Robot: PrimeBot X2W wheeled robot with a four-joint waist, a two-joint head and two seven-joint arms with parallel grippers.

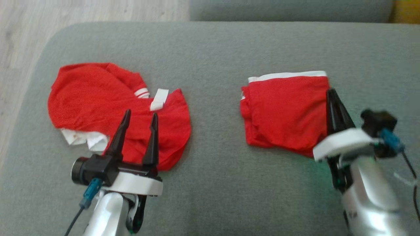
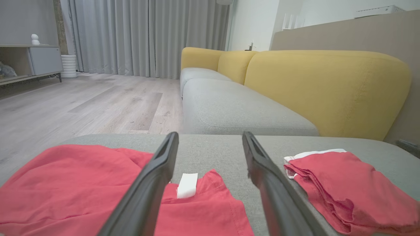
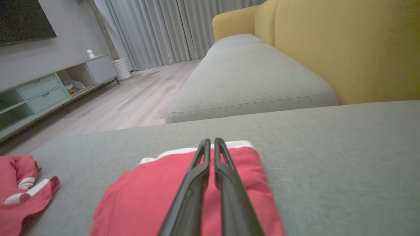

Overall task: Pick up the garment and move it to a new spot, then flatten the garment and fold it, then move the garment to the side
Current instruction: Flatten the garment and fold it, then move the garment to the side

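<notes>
A crumpled red garment (image 1: 92, 95) with white trim lies on the left of the grey cushion (image 1: 216, 49); it shows too in the left wrist view (image 2: 65, 183) and the right wrist view (image 3: 19, 193). A neatly folded red garment (image 1: 285, 108) with a white band lies to the right, also seen from both wrists (image 2: 344, 183) (image 3: 147, 196). My left gripper (image 1: 141, 113) is open above the crumpled garment's near right part, nothing between its fingers (image 2: 210, 134). My right gripper (image 1: 329, 91) is shut, fingers pressed together, over the folded garment's right edge (image 3: 211, 140).
Pale wood floor (image 1: 65, 9) lies beyond the cushion's rounded left corner. Another grey seat (image 2: 229, 108) with a yellow backrest (image 2: 328, 88) stands past the far edge. Bare grey fabric separates the two garments.
</notes>
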